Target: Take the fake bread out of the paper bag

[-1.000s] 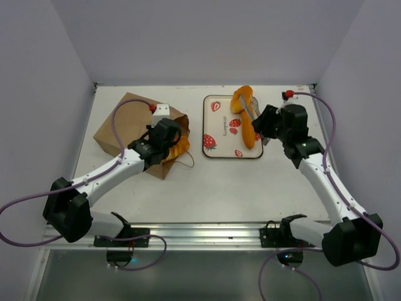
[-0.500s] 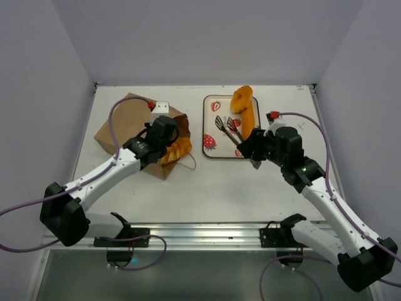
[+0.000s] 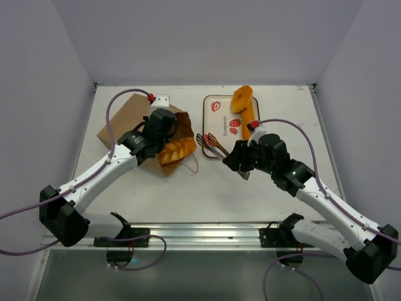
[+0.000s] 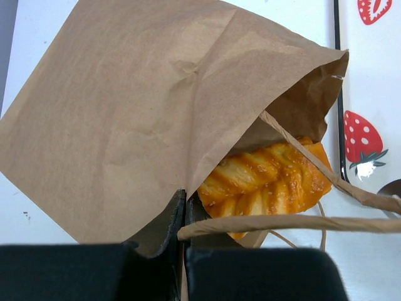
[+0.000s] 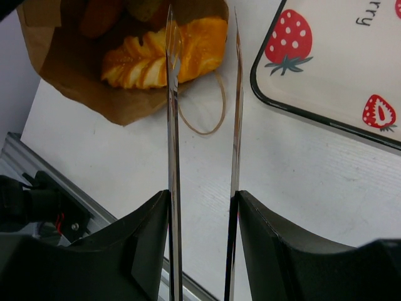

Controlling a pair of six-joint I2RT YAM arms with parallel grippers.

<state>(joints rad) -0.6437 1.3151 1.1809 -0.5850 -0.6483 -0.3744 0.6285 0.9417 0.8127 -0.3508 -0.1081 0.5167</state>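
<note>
Left pincer [image 3: 161,124] [image 4: 185,210] is closed tight, and it pinches the edge of the mouth of the paper bag [image 3: 124,120] [image 4: 125,106], so the mouth stands a little open toward the tray. The bag lies on its side on the left half of the table [image 3: 188,188]. A braided loaf [image 3: 175,150] [image 4: 269,182] [image 5: 160,56] of glossy golden colour lies in this mouth, half inside and half showing. Deeper in the bag the right wrist view shows some darker orange pieces [image 5: 103,15] in shadow; what they are I cannot tell. One twisted paper handle [image 3: 190,164] [image 5: 203,116] lies as a loop on the table before the mouth. Right pincer [image 3: 242,161] [image 5: 200,200] grips the metal tongs [image 3: 210,143] [image 5: 170,125] at their rear part, both thin arms between its fingers, and the tips are slightly apart and point toward the braided loaf. The tips hover between the bag and the strawberry tray [image 3: 219,117] [image 5: 326,63]. On the far part of this tray lie two orange loaves [image 3: 244,108], one short and one long.
</note>
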